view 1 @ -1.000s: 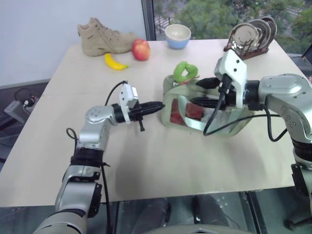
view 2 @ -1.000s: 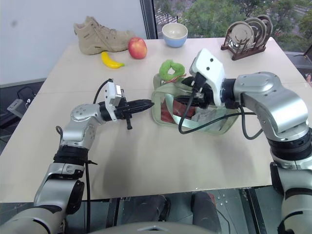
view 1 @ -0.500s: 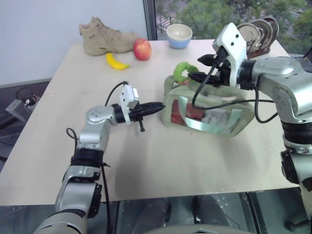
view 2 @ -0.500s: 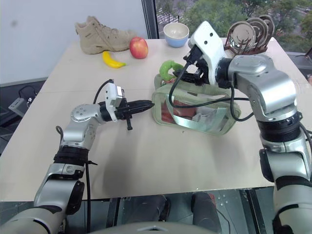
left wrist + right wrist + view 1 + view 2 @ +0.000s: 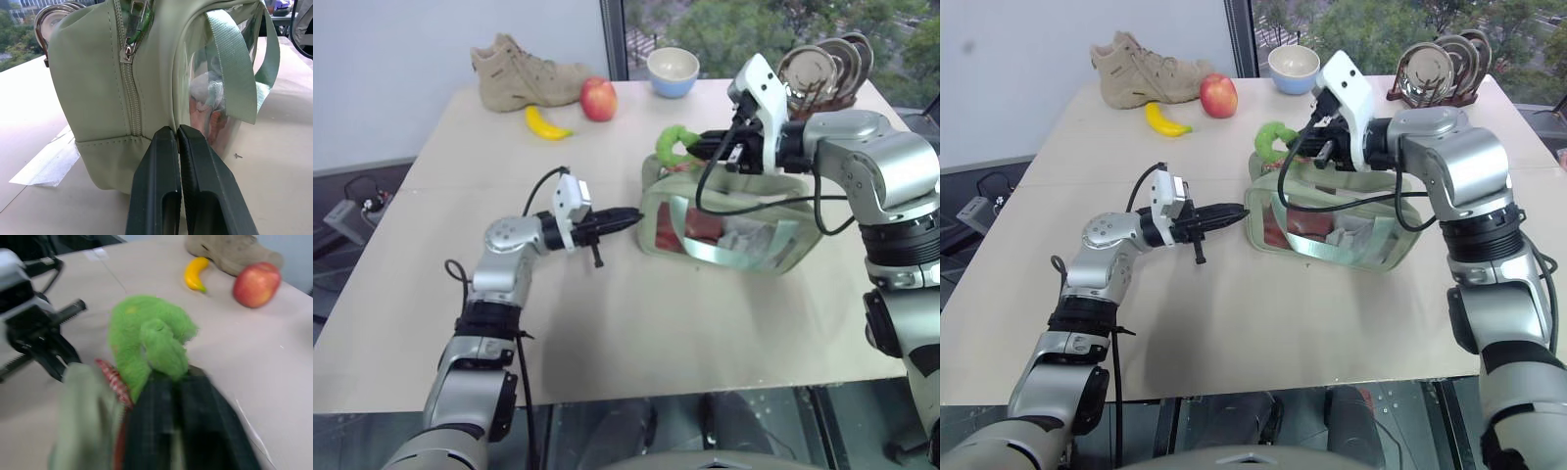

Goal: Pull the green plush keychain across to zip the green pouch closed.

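The green pouch [image 5: 729,227] stands on the table [image 5: 607,323], its clear window showing red and white contents. Its zipper [image 5: 128,73] runs up the near end wall. The green plush keychain [image 5: 673,145] sits at the pouch's top left end. My right gripper [image 5: 698,148] reaches in from the right and is shut on the keychain [image 5: 146,338]. My left gripper [image 5: 632,215] points level at the pouch's left end. It is shut, and its fingertips [image 5: 168,134] rest against the lower seam of the pouch [image 5: 93,93].
A tan shoe [image 5: 524,70], a red apple [image 5: 598,99] and a yellow banana [image 5: 544,124] lie at the table's far left. A blue bowl [image 5: 671,70] and a rack of plates [image 5: 822,67] stand at the back. A strip of tape [image 5: 46,164] lies beside the pouch.
My right gripper moved left to the plush keychain and shut on it. The left gripper stayed at the pouch's end.
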